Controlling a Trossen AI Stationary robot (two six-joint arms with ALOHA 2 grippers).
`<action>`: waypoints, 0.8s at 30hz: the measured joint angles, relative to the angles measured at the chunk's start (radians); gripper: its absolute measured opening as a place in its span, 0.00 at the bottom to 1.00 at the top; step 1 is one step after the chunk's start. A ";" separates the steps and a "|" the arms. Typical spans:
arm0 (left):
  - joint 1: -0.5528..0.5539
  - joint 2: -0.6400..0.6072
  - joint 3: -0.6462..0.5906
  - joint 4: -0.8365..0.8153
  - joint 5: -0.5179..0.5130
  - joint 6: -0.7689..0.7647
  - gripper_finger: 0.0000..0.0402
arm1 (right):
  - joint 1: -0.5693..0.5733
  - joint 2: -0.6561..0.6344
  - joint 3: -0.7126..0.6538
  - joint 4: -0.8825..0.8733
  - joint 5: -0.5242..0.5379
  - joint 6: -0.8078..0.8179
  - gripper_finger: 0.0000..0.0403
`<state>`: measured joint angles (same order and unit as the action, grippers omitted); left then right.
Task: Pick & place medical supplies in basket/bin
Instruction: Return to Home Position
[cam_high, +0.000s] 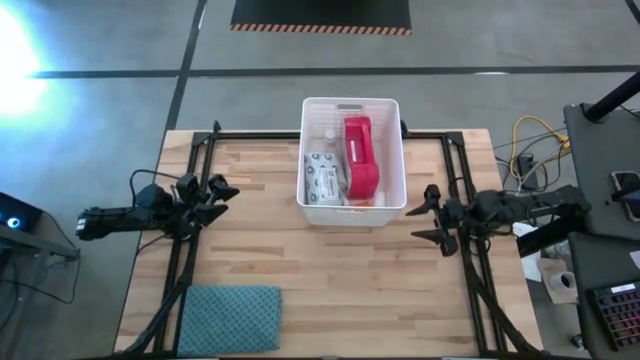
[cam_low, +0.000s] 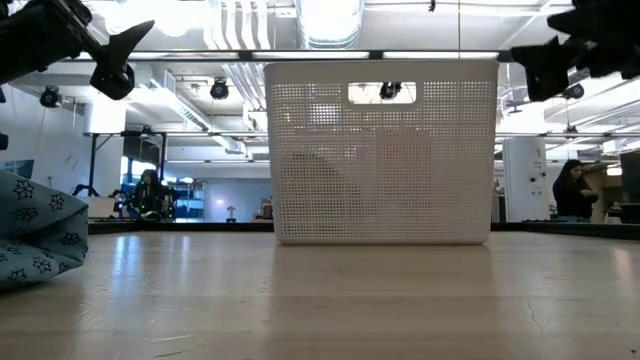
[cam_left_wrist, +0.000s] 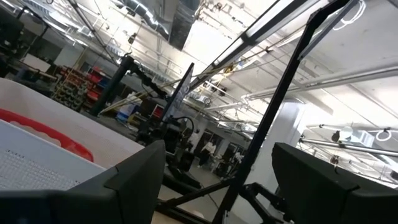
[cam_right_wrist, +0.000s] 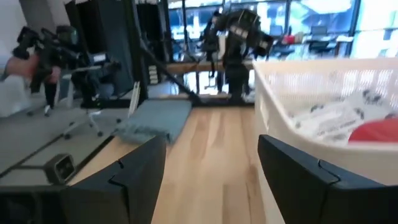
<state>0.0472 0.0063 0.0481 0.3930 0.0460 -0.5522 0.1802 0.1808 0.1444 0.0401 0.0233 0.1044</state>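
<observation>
The left jaws and the right jaws both gape wide and hold nothing. Between them on the counter (cam_high: 330, 280) stands the white bin (cam_high: 350, 218), holding the red pouch (cam_high: 360, 150) and wipes packet (cam_high: 322, 178).

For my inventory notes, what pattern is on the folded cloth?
The cloth is teal with dark star-like marks, clearest in low view.

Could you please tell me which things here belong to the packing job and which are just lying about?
Job: bin; red pouch and white packet lying inside it; left hand and right hand, both open and empty, one on either side of the bin.
Lying about: folded cloth, well apart from the bin, on the left arm's side.
</observation>
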 joint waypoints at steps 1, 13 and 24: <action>0.000 0.000 0.000 0.000 0.000 0.000 0.68 | 0.000 -0.010 -0.001 -0.022 -0.009 0.008 0.61; 0.000 0.074 -0.004 -0.015 0.000 0.000 0.68 | 0.000 -0.026 -0.003 -0.149 -0.042 0.687 0.61; 0.060 0.006 -0.037 -0.067 0.006 0.000 0.68 | -0.104 -0.167 -0.082 -0.139 -0.048 0.778 0.61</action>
<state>0.1068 0.0123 0.0113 0.3258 0.0517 -0.5525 0.0764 0.0134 0.0619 -0.0989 -0.0242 0.8825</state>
